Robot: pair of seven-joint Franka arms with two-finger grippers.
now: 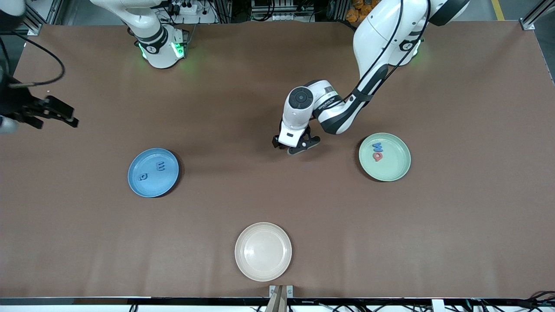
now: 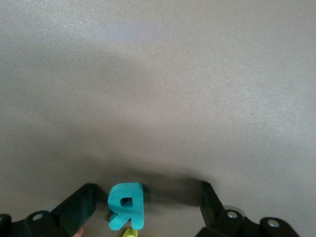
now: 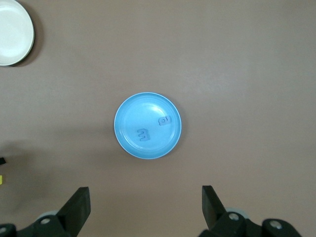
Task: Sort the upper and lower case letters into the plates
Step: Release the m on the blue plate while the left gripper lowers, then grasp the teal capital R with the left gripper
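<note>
The left gripper (image 2: 143,210) is low over the tabletop (image 2: 158,74), fingers (image 2: 79,207) spread, a teal letter R (image 2: 127,206) between them. The right gripper (image 3: 145,210) moves, fingers (image 3: 76,207) spread, high over the blue plate (image 3: 129,129).

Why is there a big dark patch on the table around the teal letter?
In the left wrist view, that patch is the shadow of the left gripper, hanging low over the teal letter R. In the front view, the same shadow lies on the brown table under the gripper.

A brown mat (image 1: 277,65) covers my whole table, with soft even light on it. Along its upper edge I see metal frame rails (image 1: 533,17) and black cables (image 1: 186,8); more cables (image 1: 520,303) lie along the lower edge.
</note>
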